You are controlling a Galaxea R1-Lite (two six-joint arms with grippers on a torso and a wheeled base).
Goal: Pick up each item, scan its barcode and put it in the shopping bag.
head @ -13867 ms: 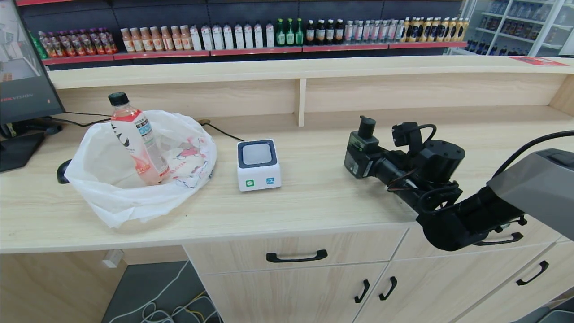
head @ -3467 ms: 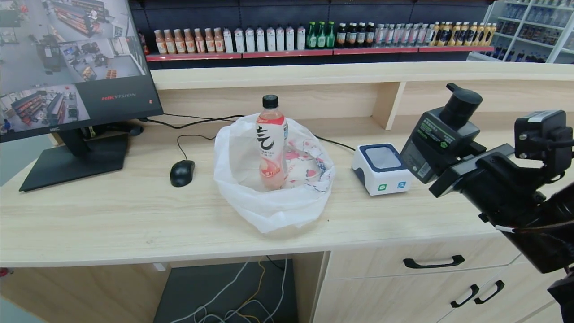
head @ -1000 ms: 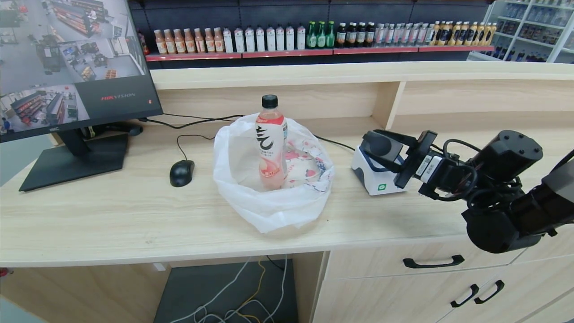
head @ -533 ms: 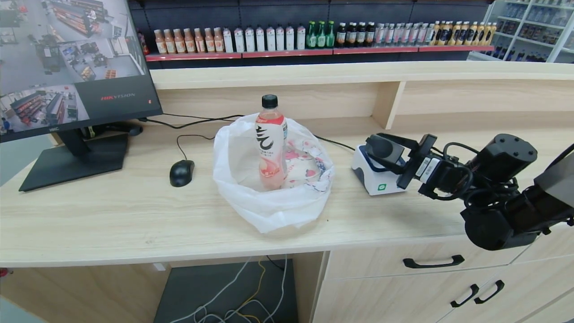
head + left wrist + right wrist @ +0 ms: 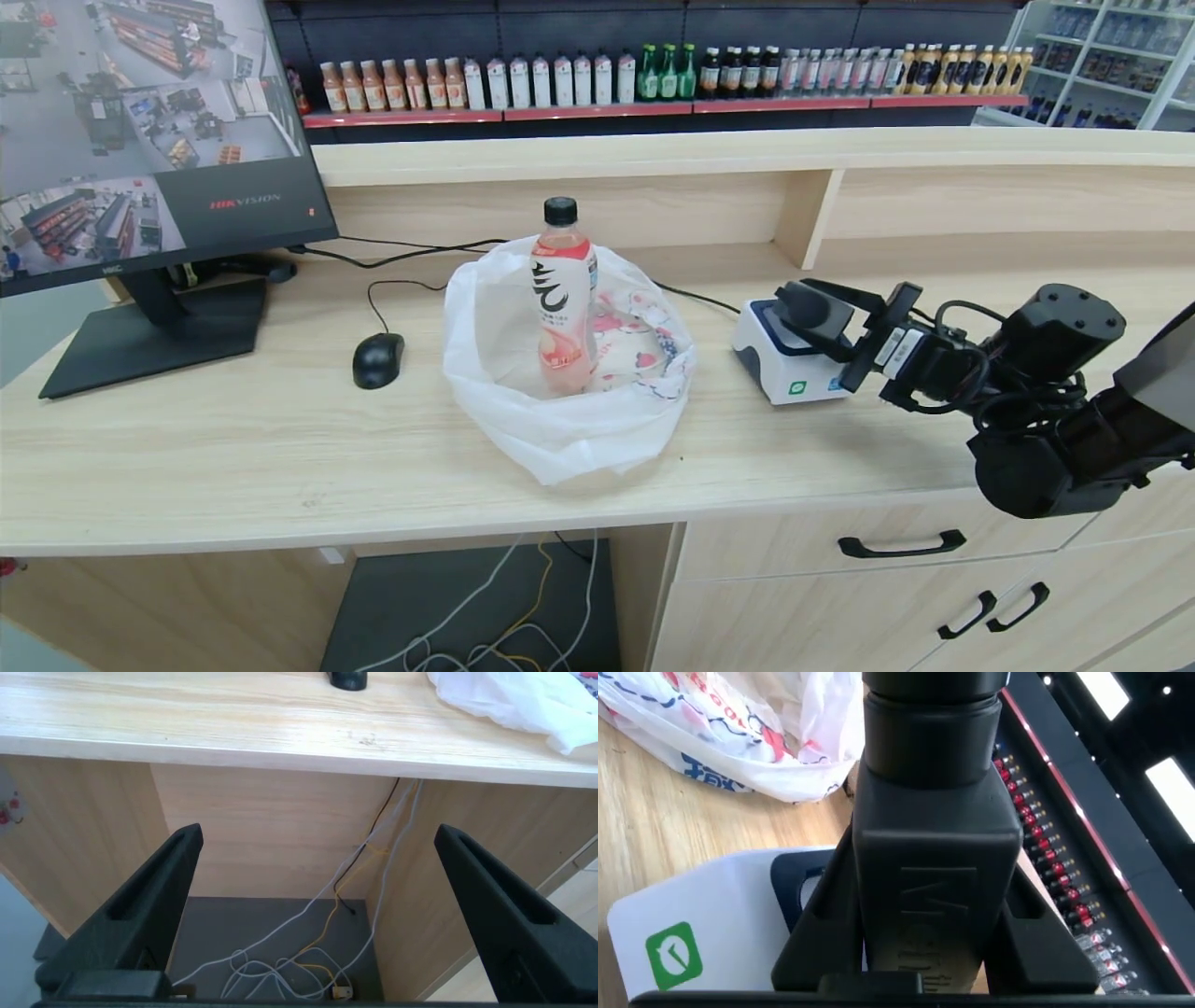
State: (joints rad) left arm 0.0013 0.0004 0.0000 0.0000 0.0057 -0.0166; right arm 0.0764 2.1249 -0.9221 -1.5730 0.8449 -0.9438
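Since 3.5 s back the right arm had dropped from up high. The black bottle (image 5: 805, 310) it carried was upright then; it now lay tipped on its side, cap pointing to 9 o'clock. In the last half second it slid only a touch toward 3 o'clock.

The right gripper (image 5: 826, 322) had its jaws clamped on the bottle's body, one finger on each side. The bottle sat just above the window of the white scanner (image 5: 780, 373); whether they touched, couldn't tell.

The scanner stood at 3 o'clock of the shopping bag (image 5: 560, 439), near it but apart. The bag was open and slumped on the wooden counter (image 5: 233, 467). A pink drink bottle (image 5: 563, 289) stood upright inside it.

A black mouse (image 5: 378, 359) lay at 9 o'clock of the bag. The monitor (image 5: 140, 140) stood at 10 o'clock, well apart. A shelf of drinks (image 5: 653, 75) ran across the back at 12 o'clock.

The left gripper (image 5: 318, 905) hung out past the counter's front edge, facing the cables (image 5: 308, 952) underneath, with its jaws spread wide and nothing between them.
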